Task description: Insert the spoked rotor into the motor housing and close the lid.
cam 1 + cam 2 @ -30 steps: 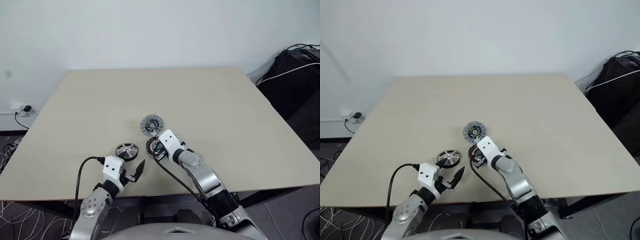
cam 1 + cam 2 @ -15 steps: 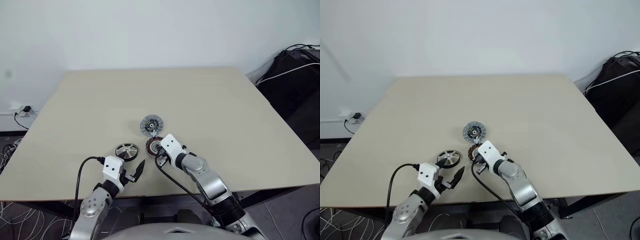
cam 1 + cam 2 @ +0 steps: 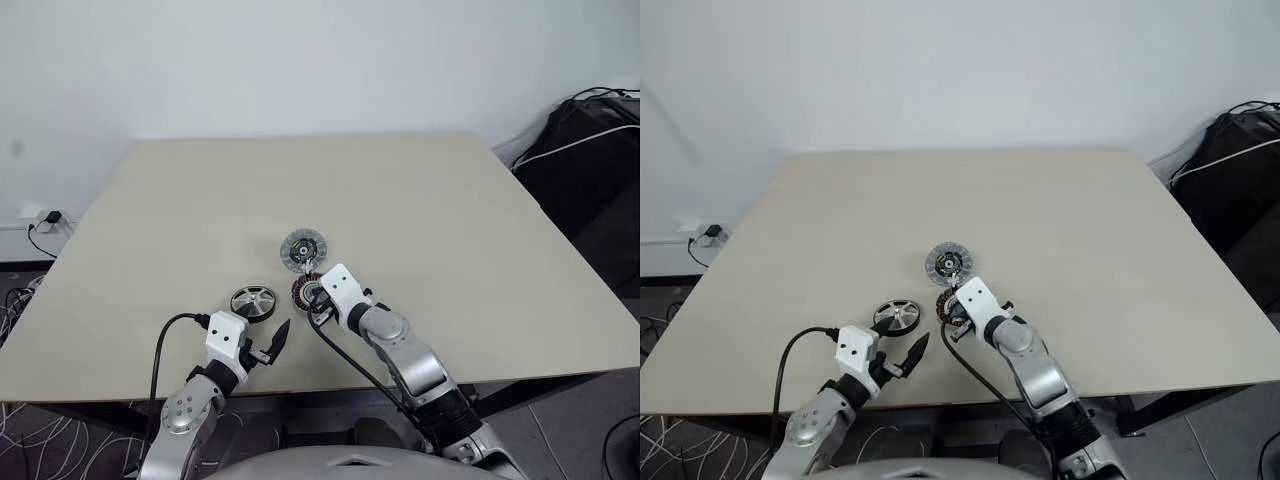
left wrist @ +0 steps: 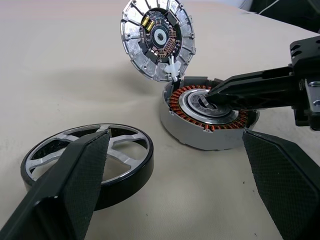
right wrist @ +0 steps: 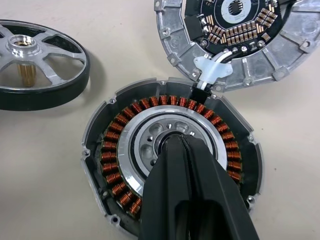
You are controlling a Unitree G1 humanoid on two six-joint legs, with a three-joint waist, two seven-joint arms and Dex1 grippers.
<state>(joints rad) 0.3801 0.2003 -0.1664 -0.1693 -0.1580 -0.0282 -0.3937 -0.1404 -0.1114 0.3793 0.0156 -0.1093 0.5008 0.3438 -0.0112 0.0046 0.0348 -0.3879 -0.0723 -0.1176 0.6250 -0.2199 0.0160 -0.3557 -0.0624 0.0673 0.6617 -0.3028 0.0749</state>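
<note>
The motor housing (image 5: 115,150) lies open on the table with its copper coils facing up. My right gripper (image 5: 180,142) is shut, and its tips rest in the housing's silver centre (image 4: 197,107). The lid (image 4: 157,37) stands tilted just beyond the housing, circuit face showing, joined to it by a white connector (image 5: 210,67). The spoked rotor (image 3: 253,302) lies flat to the housing's left, apart from it. My left gripper (image 3: 272,343) is open and empty near the table's front edge, close in front of the rotor (image 4: 90,160).
The beige table (image 3: 420,200) stretches wide behind and beside the parts. A dark bag with cables (image 3: 590,150) sits off the table's right. A wall socket and cords (image 3: 40,222) are at the far left on the floor.
</note>
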